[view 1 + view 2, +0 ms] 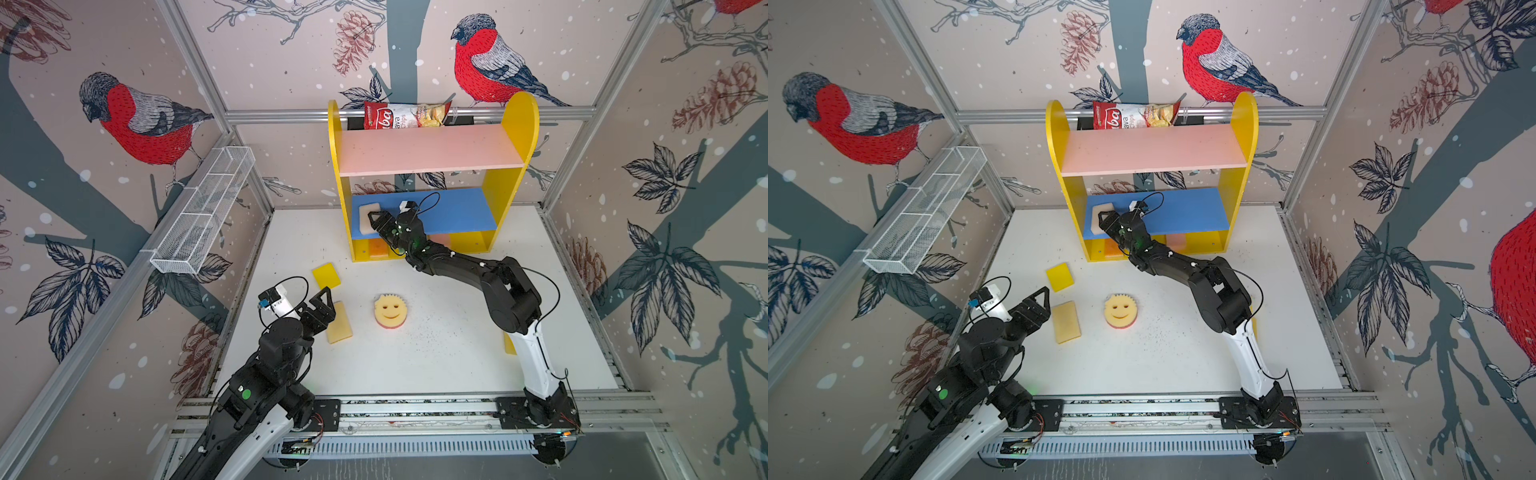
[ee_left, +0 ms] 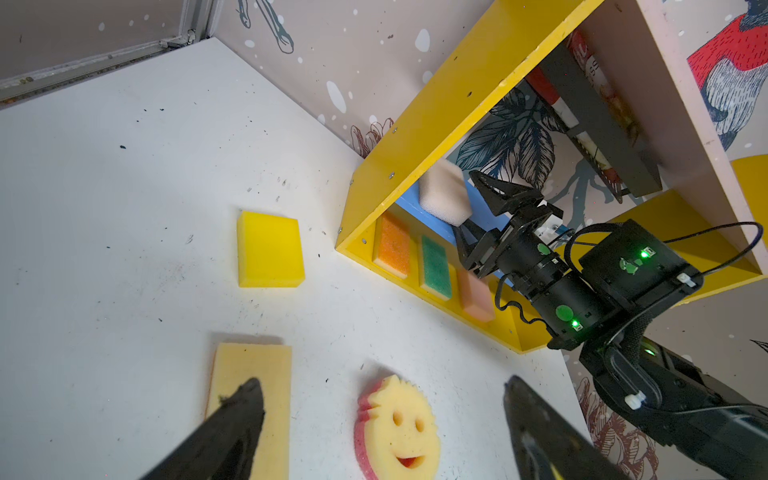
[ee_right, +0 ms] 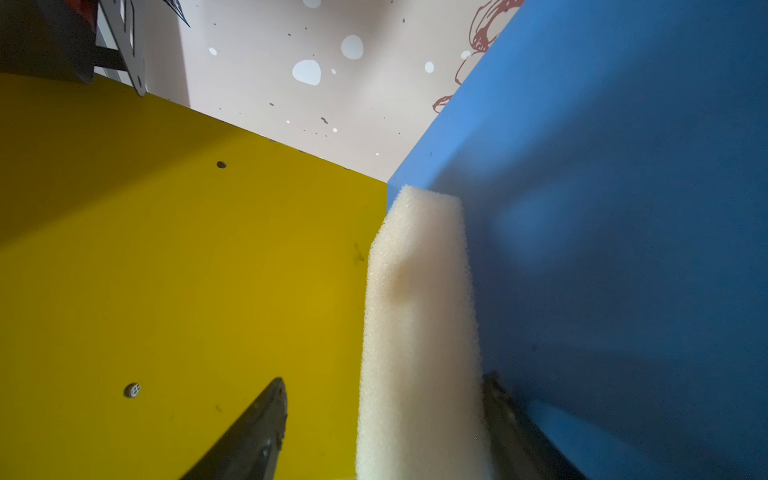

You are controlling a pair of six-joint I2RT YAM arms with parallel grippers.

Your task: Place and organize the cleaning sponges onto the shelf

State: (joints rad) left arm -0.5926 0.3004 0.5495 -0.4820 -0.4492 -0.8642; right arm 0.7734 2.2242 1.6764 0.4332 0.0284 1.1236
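Cream sponge (image 1: 368, 212) sits on the blue board (image 1: 457, 208) of the shelf (image 1: 517, 137), against the yellow side panel (image 3: 166, 270), near the front edge. Right jaws are parted around it, one side clear. Risk: on pull-out they could snag the foam and drag it off. Left jaws are open over the tabletop (image 1: 457, 332).

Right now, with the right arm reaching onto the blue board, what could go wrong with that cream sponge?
1. On the right gripper, one jaw touches the cream sponge while the other stands clear. Backing out could drag it off the blue board, since it sits near the front edge.
2. The salmon sponge on the yellow base lies close beneath that arm, so a low retreat might knock it.
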